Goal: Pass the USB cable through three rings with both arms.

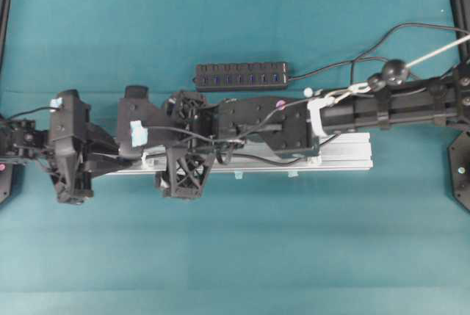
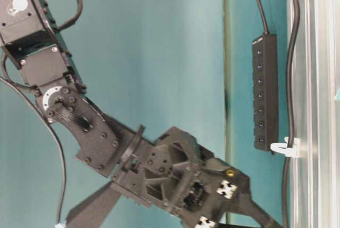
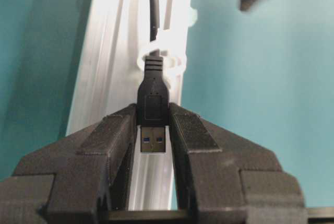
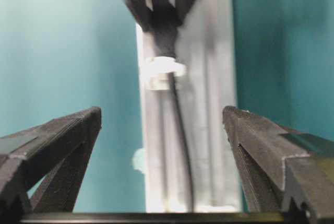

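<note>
Black wedge-shaped jaws of your left gripper (image 3: 154, 130) are pinched on the dark rectangular plug of the thin black USB cable (image 3: 153, 96); in the left wrist view the silver connector end sits between the pads and the moulded collar pokes out past the tips. Just beyond the plug, the cord runs through a small whitish translucent plastic ring (image 3: 159, 59) standing on the ribbed silver aluminium rail (image 3: 109, 78), then carries on along the rail's channel.

Your right gripper (image 4: 162, 125) stands wide open with nothing in it. Its two black fingers (image 4: 62, 140) frame the rail from either side, well apart from the cord that lies between them. From that wrist camera you see the same ring with the cable threaded through it and the left jaws clamped on the plug beyond, though that far end is blurred.

Overhead, both arms lie along the rail on the teal table cover (image 1: 235, 249), the right one reaching across the middle towards the left one. They hide most of the rail, so you probably cannot count the other rings from above. A long black multi-port hub (image 1: 241, 75) lies just behind the rail. The table-level view shows one white ring (image 2: 284, 147) holding the cord against the rail's edge.
</note>
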Controlling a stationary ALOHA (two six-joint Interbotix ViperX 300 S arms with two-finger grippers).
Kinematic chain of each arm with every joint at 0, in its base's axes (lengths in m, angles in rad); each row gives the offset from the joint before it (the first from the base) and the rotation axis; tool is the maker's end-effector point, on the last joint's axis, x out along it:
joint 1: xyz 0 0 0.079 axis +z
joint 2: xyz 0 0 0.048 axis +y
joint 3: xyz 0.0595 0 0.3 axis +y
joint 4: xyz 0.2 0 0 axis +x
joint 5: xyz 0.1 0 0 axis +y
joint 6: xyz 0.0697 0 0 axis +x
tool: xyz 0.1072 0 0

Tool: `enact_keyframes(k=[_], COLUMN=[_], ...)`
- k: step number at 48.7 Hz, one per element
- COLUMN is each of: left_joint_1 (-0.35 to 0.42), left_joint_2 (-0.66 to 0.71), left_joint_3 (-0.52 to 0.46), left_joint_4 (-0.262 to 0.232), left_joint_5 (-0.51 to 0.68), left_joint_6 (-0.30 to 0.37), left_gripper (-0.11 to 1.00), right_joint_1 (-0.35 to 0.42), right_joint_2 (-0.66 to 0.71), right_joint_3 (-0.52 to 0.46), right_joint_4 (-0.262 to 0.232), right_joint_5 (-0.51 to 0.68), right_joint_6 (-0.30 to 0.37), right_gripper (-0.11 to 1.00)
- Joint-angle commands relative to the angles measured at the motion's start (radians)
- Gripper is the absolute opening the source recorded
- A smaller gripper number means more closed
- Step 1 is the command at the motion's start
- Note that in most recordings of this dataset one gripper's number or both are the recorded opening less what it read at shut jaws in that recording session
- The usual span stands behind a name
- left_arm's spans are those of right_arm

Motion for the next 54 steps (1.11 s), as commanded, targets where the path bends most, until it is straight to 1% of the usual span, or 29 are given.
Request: enact_keyframes(k=[1, 10, 19, 26, 38, 45, 54], left_joint_1=[-0.003, -0.003, -0.003, -0.003, -0.003, 0.000, 0.003], left_joint_2=[-0.038, -0.120, -0.215, -0.288, -0.393, -0.439, -0.466], left_joint_3=[-0.002, -0.003, -0.002, 0.000, 0.000, -0.002, -0.014], left_joint_4=[0.002, 0.002, 0.002, 0.002, 0.002, 0.003, 0.002], left_joint_5=[0.023, 0.124, 0.179, 0.227, 0.311, 0.330, 0.339], left_joint_6=[-0.002, -0.003, -0.003, -0.002, -0.002, -0.003, -0.002], left_gripper=[0.24, 0.24, 0.24, 0.24, 0.24, 0.24, 0.24], right_joint_1=[-0.002, -0.011, -0.020, -0.025, -0.026, -0.031, -0.034], right_joint_2=[-0.037, -0.067, -0.114, -0.170, -0.281, -0.359, -0.445], right_joint_3=[-0.005, 0.018, 0.069, 0.150, 0.314, 0.422, 0.532], right_joint_4=[-0.005, -0.012, -0.020, -0.020, -0.020, -0.020, -0.020], right_joint_5=[-0.008, -0.008, -0.009, -0.044, -0.198, -0.275, -0.330], right_joint_6=[0.009, 0.009, 0.008, 0.008, 0.006, 0.003, 0.002], right_gripper=[0.87, 0.87, 0.86, 0.86, 0.86, 0.86, 0.86])
